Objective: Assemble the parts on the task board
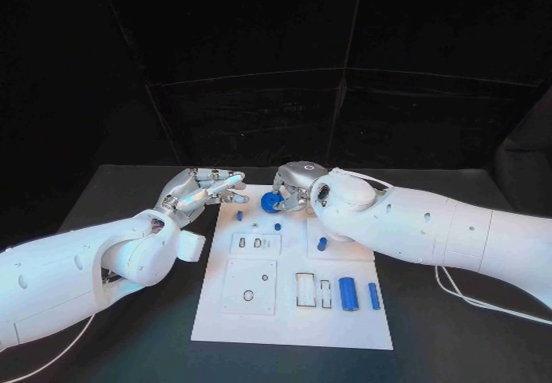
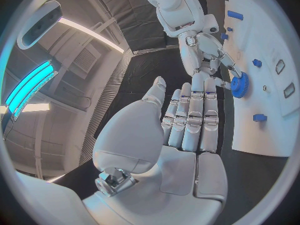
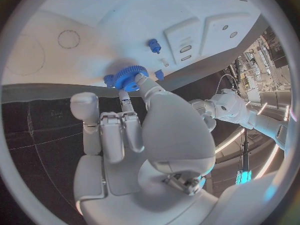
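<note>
The white task board [image 1: 293, 319] lies in the middle of the black table. At its far edge my right hand [image 1: 297, 185] pinches a blue gear [image 1: 273, 203] between its fingertips, just above the board. The right wrist view shows the gear [image 3: 130, 77] at the tips of my right hand [image 3: 134, 130], over the board's edge [image 3: 94, 15]. My left hand [image 1: 205, 191] hovers beside the board's far left corner, fingers stretched out and holding nothing. In the left wrist view its fingers [image 2: 187, 120] point toward the gear [image 2: 239, 84].
Small blue pegs [image 1: 239, 215] [image 1: 277, 227] [image 1: 322, 243] stand on the board's far half. Two longer blue pieces [image 1: 348, 294] [image 1: 374, 296] lie near its right edge, beside rectangular slots [image 1: 306, 289]. A pale cable [image 1: 483, 302] trails on the table to the right.
</note>
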Controlling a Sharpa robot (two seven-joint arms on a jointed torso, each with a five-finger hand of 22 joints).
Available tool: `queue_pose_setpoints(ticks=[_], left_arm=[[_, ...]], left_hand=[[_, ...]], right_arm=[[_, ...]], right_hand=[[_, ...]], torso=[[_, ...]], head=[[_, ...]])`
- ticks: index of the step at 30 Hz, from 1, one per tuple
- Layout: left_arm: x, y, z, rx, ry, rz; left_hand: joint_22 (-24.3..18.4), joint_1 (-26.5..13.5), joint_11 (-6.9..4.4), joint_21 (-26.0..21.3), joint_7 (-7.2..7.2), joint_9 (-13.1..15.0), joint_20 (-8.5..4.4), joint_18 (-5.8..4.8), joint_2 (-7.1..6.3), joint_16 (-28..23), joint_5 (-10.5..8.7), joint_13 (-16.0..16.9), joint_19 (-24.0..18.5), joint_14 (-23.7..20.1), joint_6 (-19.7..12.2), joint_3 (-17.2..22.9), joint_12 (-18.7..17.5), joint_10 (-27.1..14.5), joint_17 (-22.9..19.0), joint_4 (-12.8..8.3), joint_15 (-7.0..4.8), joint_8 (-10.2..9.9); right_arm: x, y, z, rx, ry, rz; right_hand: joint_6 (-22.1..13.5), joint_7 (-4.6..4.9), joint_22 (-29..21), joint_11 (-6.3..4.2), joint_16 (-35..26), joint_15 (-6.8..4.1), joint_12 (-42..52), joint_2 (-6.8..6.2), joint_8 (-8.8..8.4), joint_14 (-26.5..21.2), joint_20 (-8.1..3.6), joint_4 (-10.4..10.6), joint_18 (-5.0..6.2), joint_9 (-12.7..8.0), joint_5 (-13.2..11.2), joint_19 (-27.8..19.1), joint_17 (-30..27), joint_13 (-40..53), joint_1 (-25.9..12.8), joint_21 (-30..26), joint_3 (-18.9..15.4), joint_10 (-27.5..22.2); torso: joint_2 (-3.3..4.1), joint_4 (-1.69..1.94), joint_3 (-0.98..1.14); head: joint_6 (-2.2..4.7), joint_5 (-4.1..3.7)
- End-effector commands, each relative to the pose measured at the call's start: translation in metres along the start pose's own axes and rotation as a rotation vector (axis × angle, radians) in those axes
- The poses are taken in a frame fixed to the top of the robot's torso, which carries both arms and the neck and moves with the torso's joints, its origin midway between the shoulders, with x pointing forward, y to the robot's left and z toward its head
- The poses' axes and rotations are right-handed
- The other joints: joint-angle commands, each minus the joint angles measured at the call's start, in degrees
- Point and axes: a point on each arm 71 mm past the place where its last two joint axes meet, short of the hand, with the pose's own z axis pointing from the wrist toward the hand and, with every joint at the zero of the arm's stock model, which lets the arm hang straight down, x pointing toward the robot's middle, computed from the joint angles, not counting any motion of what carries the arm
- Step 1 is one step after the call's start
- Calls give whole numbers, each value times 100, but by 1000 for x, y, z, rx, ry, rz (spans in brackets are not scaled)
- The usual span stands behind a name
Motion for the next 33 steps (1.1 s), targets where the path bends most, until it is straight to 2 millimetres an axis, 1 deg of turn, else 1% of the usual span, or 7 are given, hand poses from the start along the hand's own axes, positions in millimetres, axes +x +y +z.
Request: queue_pose_setpoints(ticks=[1, 9, 12, 15, 21, 30, 33], left_arm=[[2, -1, 1, 4, 13, -8], [2, -1, 1, 2, 14, -9], [2, -1, 1, 2, 14, -9], [1, -1, 1, 1, 14, -9], [1, -1, 1, -1, 16, -9], [1, -1, 0, -2, 16, -9], [1, -1, 0, -2, 15, -9]], left_hand=[[-6, 24, 27, -35, 34, -8, 2, 40, 42, -33, 11, -9, 37, 20, -7, -11, -20, 11, 9, -35, -3, -18], [-6, 24, 27, -35, 34, -8, 2, 40, 42, -33, 11, -9, 37, 20, -7, -11, -20, 11, 9, -35, -3, -18], [-6, 24, 27, -35, 34, -8, 2, 40, 42, -33, 11, -9, 37, 20, -7, -11, -20, 11, 9, -35, -3, -18], [-9, 17, 31, -40, 37, -7, 3, 39, 41, -40, 10, -9, 37, 18, -10, -18, -28, 9, 13, -38, 0, -24], [-11, 14, 32, -42, 39, -7, 4, 39, 40, -43, 10, -9, 37, 18, -11, -21, -32, 8, 15, -40, 1, -26], [-11, 14, 32, -42, 39, -7, 4, 39, 40, -43, 10, -9, 37, 18, -11, -21, -32, 8, 15, -40, 1, -26], [-11, 14, 32, -42, 39, -7, 4, 39, 40, -43, 10, -9, 37, 18, -11, -21, -32, 8, 15, -40, 1, -26]], right_arm=[[0, -1, 1, 19, 12, -17], [1, -2, 2, 39, 24, -25], [1, -2, 2, 41, 21, -25], [1, -1, 3, 42, 17, -25], [1, 0, 4, 45, 10, -23], [0, -1, 2, 45, -6, -17], [-3, -4, -1, 36, -34, 1]], right_hand=[[136, -119, -2, -22, 40, 0, -22, -10, -13, 532, -10, 12, -98, 220, 40, 16, 1127, 776, -92, 33, 32, 147], [-12, -63, -26, 25, 39, 55, -123, -217, -131, 531, 33, 48, -98, 209, 80, 0, 1127, 656, -289, 17, -58, 53], [-108, -33, -52, 55, 36, 83, -179, -273, -194, 529, 60, 74, -94, 208, 43, -16, 1118, 592, -364, 3, -106, -1], [-253, 5, -76, 94, 36, 118, -236, -327, -278, 528, 94, 133, -89, 207, -93, -32, 1118, 527, -472, -12, -202, -57], [-365, 39, -110, 130, 36, 154, -317, -312, -321, 528, 136, 335, -81, 221, -142, -52, 1121, 436, -679, -29, -386, -138], [-365, 40, -105, 131, 38, 156, -315, -307, -318, 529, 139, 354, -81, 223, -140, -50, 1129, 440, -691, -27, -401, -136], [-337, 32, -104, 126, 39, 155, -300, -287, -299, 529, 141, 381, -80, 233, -56, -48, 1130, 461, -689, -25, -418, -121]], torso=[[-1, 0, 6], [-3, 2, 3], [-5, 4, 4], [-6, 4, 3], [-5, 8, 2], [-8, 6, 3], [-10, 4, 9]], head=[[8, -15], [-4, -19], [-3, -22], [-6, -25], [-4, -28], [-4, -27], [3, -22]])
